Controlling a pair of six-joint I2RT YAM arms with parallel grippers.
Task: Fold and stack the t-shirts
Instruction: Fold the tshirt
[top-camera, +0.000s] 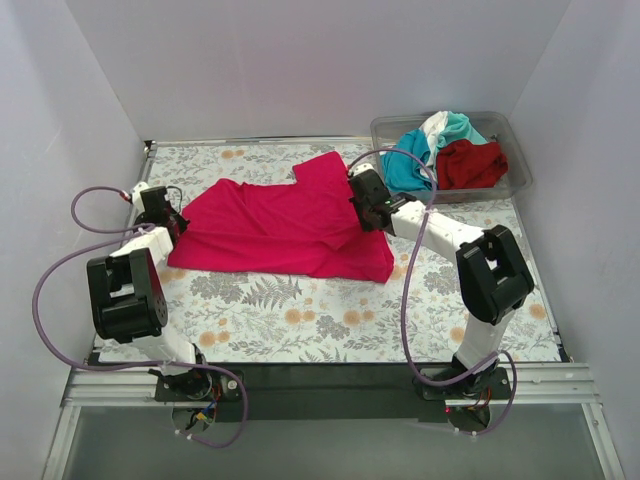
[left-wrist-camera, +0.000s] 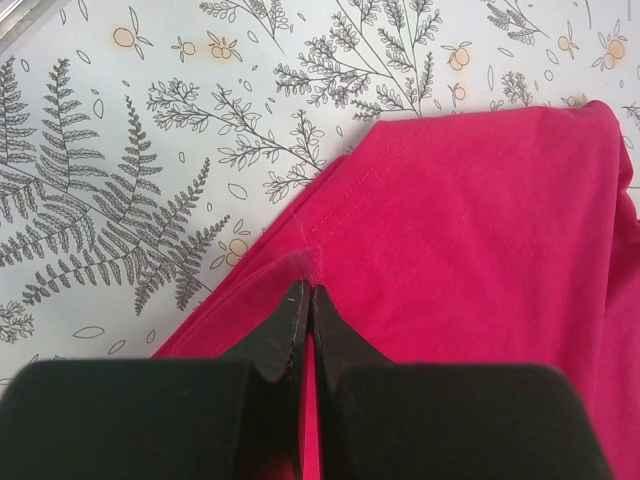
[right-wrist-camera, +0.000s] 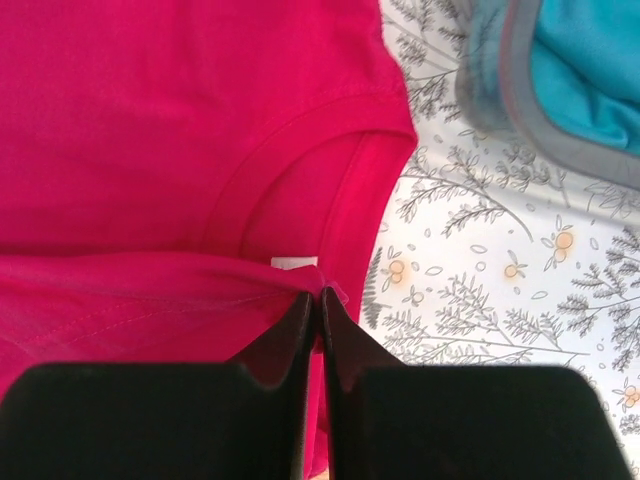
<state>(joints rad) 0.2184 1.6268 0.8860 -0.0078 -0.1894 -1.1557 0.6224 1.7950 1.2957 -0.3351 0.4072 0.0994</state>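
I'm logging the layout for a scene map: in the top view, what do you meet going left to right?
left pincer → magenta-pink shirt → right pincer → teal shirt → dark red shirt

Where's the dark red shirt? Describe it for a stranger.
Find the clear plastic bin at the table's far right corner. In its right half lies the dark red shirt, crumpled, deeper in colour than the teal shirt and white shirt beside it.

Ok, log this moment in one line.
left gripper: shut on pink t-shirt edge | right gripper: shut on pink t-shirt by collar | bin: teal t-shirt, white t-shirt, dark red t-shirt
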